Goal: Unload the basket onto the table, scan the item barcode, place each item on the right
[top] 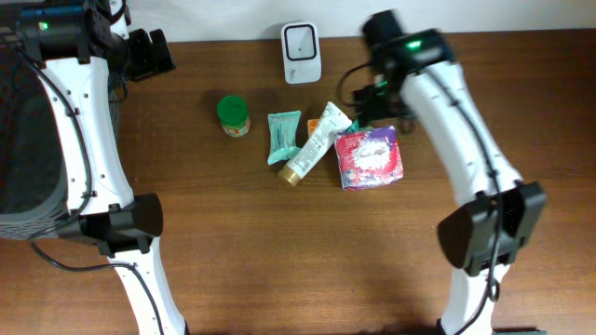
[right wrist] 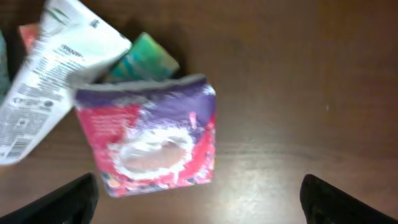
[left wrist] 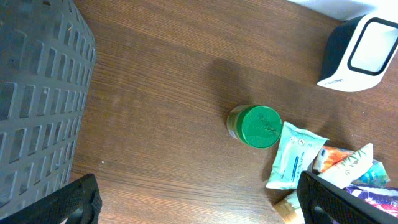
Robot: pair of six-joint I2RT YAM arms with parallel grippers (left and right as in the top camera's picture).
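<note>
A: Packet [right wrist: 149, 134], pink and purple: position?
B: Flat on the table [top: 279, 242], just beside the white tube [top: 315, 141], well apart from the scanner [top: 301, 51].
A: Jaws?
B: Right gripper [right wrist: 205, 202] over the packet, jaws wide apart, holding nothing; left gripper [left wrist: 199, 202] likewise wide apart, empty, near the green-lidded jar [left wrist: 258, 126].

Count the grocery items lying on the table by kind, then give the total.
Green-lidded jar: 1
Teal wipes packet: 1
White tube: 1
Red and purple pack: 1
Orange packet, partly hidden: 1
Teal-green item, partly hidden: 1
Total: 6
</note>
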